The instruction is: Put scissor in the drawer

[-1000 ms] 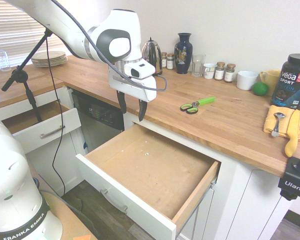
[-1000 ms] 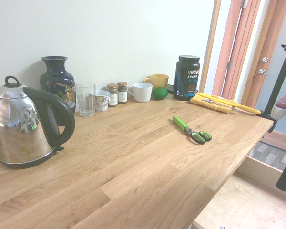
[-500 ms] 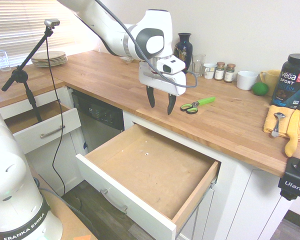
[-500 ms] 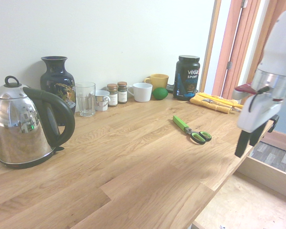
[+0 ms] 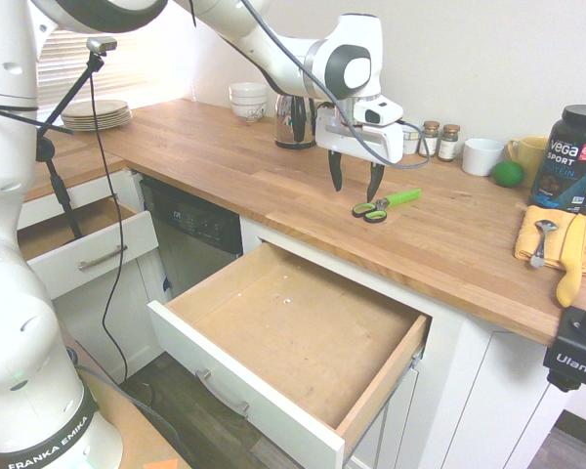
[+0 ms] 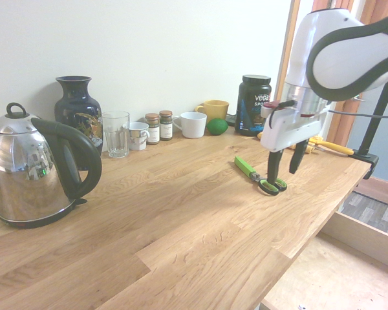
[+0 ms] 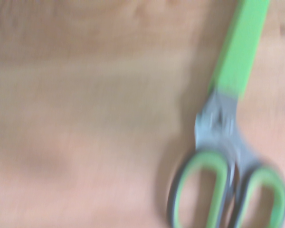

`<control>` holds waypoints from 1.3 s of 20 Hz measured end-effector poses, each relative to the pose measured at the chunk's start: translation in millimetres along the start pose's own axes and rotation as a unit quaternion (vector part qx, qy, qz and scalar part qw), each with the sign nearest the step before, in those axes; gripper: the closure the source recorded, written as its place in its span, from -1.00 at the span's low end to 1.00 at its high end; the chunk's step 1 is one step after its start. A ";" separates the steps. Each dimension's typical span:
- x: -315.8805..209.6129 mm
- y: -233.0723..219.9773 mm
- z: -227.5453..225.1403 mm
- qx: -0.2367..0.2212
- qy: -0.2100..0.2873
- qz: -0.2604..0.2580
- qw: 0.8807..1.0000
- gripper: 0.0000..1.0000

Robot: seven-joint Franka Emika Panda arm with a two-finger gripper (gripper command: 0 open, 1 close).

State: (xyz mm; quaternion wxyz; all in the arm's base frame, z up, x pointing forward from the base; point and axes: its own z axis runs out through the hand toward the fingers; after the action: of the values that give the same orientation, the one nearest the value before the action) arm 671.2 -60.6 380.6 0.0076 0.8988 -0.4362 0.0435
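We note the scissor (image 5: pixel 383 204) lying flat on the wooden tabletop (image 5: pixel 225 166), untouched, its lime blade cover pointing toward the back wall and its loop handles toward the front edge. The hand (image 5: pixel 355 185) hangs above the tabletop just beside the handles, pointing straight down, fingers spread and holding nothing. The drawer (image 5: pixel 283 342) stands pulled out below the tabletop edge, its scuffed wooden bottom bare. We judge the task to be at the approach stage: the drawer is ready, but grasp, carry and release are all left to do. The first exterior view gives the whole layout, drawer included, plus the narrower drawer (image 5: pixel 78 244) off to the side. The second exterior view shows only a corner of the drawer, yet it makes plain that the fingertips are above the handles with a gap, and it shows the kettle (image 6: pixel 35 171) up close. The wrist view, blurred, shows the scissor's pivot and both loops, along with the blade cover and the tabletop around them.
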 end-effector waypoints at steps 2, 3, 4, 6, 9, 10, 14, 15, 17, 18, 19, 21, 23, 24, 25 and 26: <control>12.5 -12.5 6.8 -0.005 0.001 0.002 1.000 -1.00; 17.8 -18.5 9.8 -0.006 0.001 0.002 1.000 -1.00; 21.9 -24.0 12.8 -0.007 0.001 0.003 1.000 -1.00; 29.0 -33.3 16.4 -0.008 0.000 0.005 1.000 -1.00; 37.4 -38.8 25.9 -0.012 -0.004 0.010 1.000 -1.00; 39.7 -38.8 31.0 -0.014 -0.006 0.012 1.000 -1.00; 44.5 -36.4 50.2 -0.021 -0.013 0.018 1.000 -1.00; 45.2 -36.5 50.7 -0.020 -0.014 0.019 1.000 -1.00; 45.4 -36.4 51.0 -0.019 -0.015 0.021 0.999 -1.00; 45.6 -36.2 51.2 -0.019 -0.015 0.021 0.999 -1.00; 45.8 -36.0 51.3 -0.019 -0.016 0.022 0.999 1.00; 46.3 -35.6 51.7 -0.017 -0.017 0.023 0.999 1.00; 47.0 -35.2 52.1 -0.016 -0.018 0.025 0.999 1.00; 47.5 -34.8 52.2 -0.014 -0.019 0.027 0.999 1.00; 48.1 -34.4 52.4 -0.013 -0.020 0.028 0.999 1.00; 48.8 -33.9 52.6 -0.011 -0.021 0.030 0.999 1.00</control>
State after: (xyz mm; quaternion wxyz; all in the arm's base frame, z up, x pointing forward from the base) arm 731.6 -80.6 333.1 0.0072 0.8858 -0.4636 0.0202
